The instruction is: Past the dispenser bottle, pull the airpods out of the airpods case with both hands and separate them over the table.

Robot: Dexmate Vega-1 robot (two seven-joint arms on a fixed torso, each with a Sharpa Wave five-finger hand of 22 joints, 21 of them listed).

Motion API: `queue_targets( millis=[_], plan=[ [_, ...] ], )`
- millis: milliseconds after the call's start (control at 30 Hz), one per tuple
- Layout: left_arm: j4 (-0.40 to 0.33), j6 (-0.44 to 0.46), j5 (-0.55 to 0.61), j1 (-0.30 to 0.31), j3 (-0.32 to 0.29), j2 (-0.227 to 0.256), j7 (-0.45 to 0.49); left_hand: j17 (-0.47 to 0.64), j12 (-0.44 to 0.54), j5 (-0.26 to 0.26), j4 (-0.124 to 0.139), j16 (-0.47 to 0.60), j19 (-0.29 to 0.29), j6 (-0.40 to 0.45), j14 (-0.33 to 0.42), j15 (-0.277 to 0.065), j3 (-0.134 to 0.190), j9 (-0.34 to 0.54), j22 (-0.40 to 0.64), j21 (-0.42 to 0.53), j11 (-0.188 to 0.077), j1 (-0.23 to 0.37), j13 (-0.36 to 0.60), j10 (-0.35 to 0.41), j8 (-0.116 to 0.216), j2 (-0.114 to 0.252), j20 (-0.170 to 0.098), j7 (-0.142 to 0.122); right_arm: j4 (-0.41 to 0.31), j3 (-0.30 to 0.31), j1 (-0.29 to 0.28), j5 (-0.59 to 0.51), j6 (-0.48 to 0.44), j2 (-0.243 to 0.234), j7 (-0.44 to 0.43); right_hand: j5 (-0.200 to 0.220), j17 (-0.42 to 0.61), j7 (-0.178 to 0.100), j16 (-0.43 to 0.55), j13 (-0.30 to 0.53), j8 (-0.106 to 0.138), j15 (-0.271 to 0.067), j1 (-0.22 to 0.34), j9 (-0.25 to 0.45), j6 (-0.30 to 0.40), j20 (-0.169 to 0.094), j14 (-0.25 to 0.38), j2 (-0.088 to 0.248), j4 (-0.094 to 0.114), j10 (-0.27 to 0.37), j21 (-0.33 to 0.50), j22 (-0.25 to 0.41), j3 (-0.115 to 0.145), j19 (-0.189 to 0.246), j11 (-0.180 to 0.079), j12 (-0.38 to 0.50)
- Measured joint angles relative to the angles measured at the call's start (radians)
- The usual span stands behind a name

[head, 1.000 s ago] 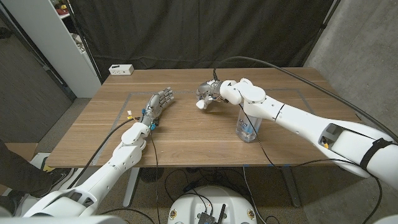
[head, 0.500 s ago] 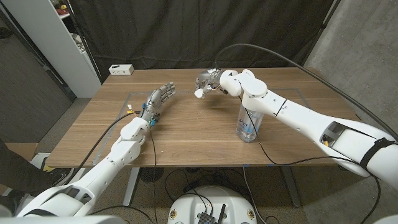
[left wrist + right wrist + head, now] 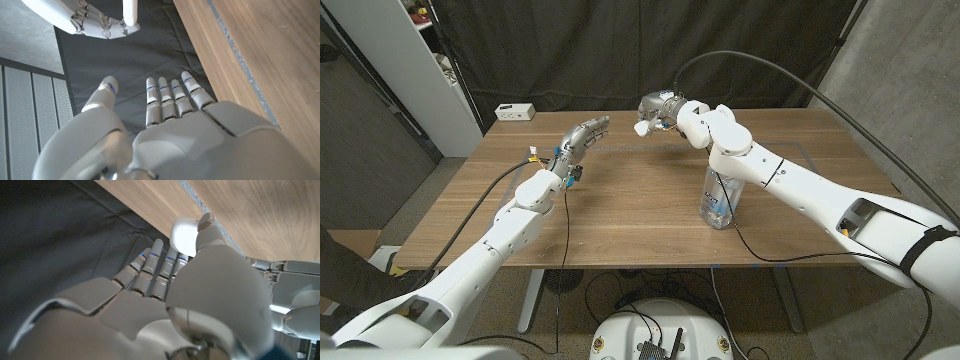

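right hand [image 3: 658, 108] fingers grip airpods case [image 3: 641, 129] | left hand [image 3: 582, 136] fingers spread, empty | dispenser bottle [image 3: 719, 199] beneath right forearm

Wooden table [image 3: 620, 215], black curtain [image 3: 650, 50] behind, white shelf unit [image 3: 395, 70] at left, grey floor [image 3: 440, 185]

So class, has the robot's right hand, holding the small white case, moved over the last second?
Yes: the right hand with the white case moved upward.
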Motion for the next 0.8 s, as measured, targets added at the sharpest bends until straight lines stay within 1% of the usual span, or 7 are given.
queue_targets(
  millis=[100, 267, 300, 333, 467, 700, 800],
  plan=[
    [-0.052, 0.058, 0.018, 0.001, 0.004, 0.002, 0.055, 0.0, 0.0, 0.0, 0.0, 0.0, -0.004, 0.026, -0.007, 0.007, -0.008, 0.005, 0.0, 0.0, -0.001, 0.021, 0.0, -0.007, 0.009, -0.021, 0.003, 0.01, -0.013, 0.005, -0.01, -0.013, -0.022, 0.004, -0.027, 0.0, 0.012, -0.002, 0.006, 0.0, -0.001, -0.005, 0.0, 0.0, 0.002, 0.003, 0.008, 0.0, -0.001, 0.0, 0.0, 0.0, -0.002, -0.003, 0.0, 0.006],
    [-0.109, 0.139, 0.037, -0.008, 0.015, 0.002, 0.118, 0.0, 0.0, 0.0, 0.001, 0.0, -0.003, 0.062, -0.007, 0.007, -0.018, 0.01, 0.0, 0.0, 0.002, 0.044, 0.0, -0.01, 0.026, -0.043, 0.003, 0.027, -0.03, 0.013, -0.022, -0.024, -0.041, 0.009, -0.061, -0.004, 0.026, -0.002, 0.012, 0.0, -0.002, -0.005, 0.0, 0.0, 0.002, 0.005, 0.008, 0.0, -0.003, -0.003, -0.007, 0.0, -0.003, -0.005, -0.003, 0.012],
    [-0.112, 0.139, 0.037, -0.009, 0.016, 0.001, 0.118, 0.0, 0.0, 0.0, 0.001, 0.0, -0.003, 0.068, -0.007, 0.007, -0.018, 0.011, 0.0, 0.0, 0.002, 0.048, 0.0, -0.01, 0.028, -0.048, 0.003, 0.028, -0.03, 0.013, -0.022, -0.025, -0.042, 0.009, -0.064, -0.004, 0.027, -0.002, 0.012, 0.0, -0.002, -0.005, 0.0, 0.0, 0.002, 0.007, 0.008, 0.0, -0.004, -0.005, -0.007, 0.0, -0.004, -0.007, -0.005, 0.012],
    [-0.125, 0.172, 0.043, -0.014, 0.02, 0.0, 0.138, 0.0, 0.0, 0.0, 0.001, 0.0, -0.003, 0.073, -0.007, 0.007, -0.018, 0.013, 0.0, 0.0, 0.002, 0.053, 0.0, -0.01, 0.029, -0.053, 0.003, 0.03, -0.035, 0.016, -0.027, -0.027, -0.045, 0.011, -0.077, -0.004, 0.029, -0.002, 0.012, 0.001, -0.006, -0.005, 0.0, 0.0, 0.002, 0.008, 0.008, 0.0, -0.004, -0.006, -0.007, 0.0, -0.004, -0.008, -0.006, 0.012],
    [-0.154, 0.239, 0.054, -0.031, 0.033, -0.004, 0.173, 0.0, -0.007, 0.0, 0.003, 0.0, -0.009, 0.083, -0.012, 0.012, -0.027, 0.014, 0.0, 0.0, 0.007, 0.068, 0.0, -0.015, 0.036, -0.068, 0.009, 0.039, -0.041, 0.021, -0.035, -0.03, -0.049, 0.017, -0.111, -0.003, 0.039, -0.001, 0.02, 0.001, -0.012, -0.002, 0.0, 0.0, 0.01, 0.008, 0.012, 0.0, -0.004, -0.006, -0.007, 0.0, -0.004, -0.008, -0.006, 0.018],
    [-0.181, 0.296, 0.069, -0.055, 0.054, -0.014, 0.197, 0.0, -0.007, 0.0, 0.003, 0.0, -0.009, 0.112, -0.012, 0.012, -0.047, 0.02, 0.0, 0.0, 0.007, 0.095, 0.0, -0.015, 0.048, -0.095, 0.009, 0.045, -0.043, 0.023, -0.043, -0.03, -0.047, 0.029, -0.153, 0.0, 0.046, -0.003, 0.02, 0.002, -0.017, -0.005, 0.0, 0.0, 0.014, 0.008, 0.018, 0.0, -0.004, -0.006, -0.007, 0.0, -0.007, -0.008, -0.006, 0.02],
    [-0.186, 0.298, 0.071, -0.061, 0.059, -0.016, 0.195, 0.0, -0.004, 0.0, 0.009, 0.008, -0.009, 0.125, -0.011, 0.012, -0.059, 0.023, 0.0, 0.0, -0.003, 0.101, 0.0, -0.005, 0.055, -0.101, 0.009, 0.05, -0.039, 0.023, -0.043, -0.03, -0.045, 0.032, -0.164, 0.0, 0.05, -0.003, 0.02, 0.002, -0.017, -0.005, 0.0, 0.0, 0.014, 0.008, 0.018, 0.0, -0.005, -0.006, -0.007, 0.0, -0.008, -0.008, -0.006, 0.026]
  ],
)
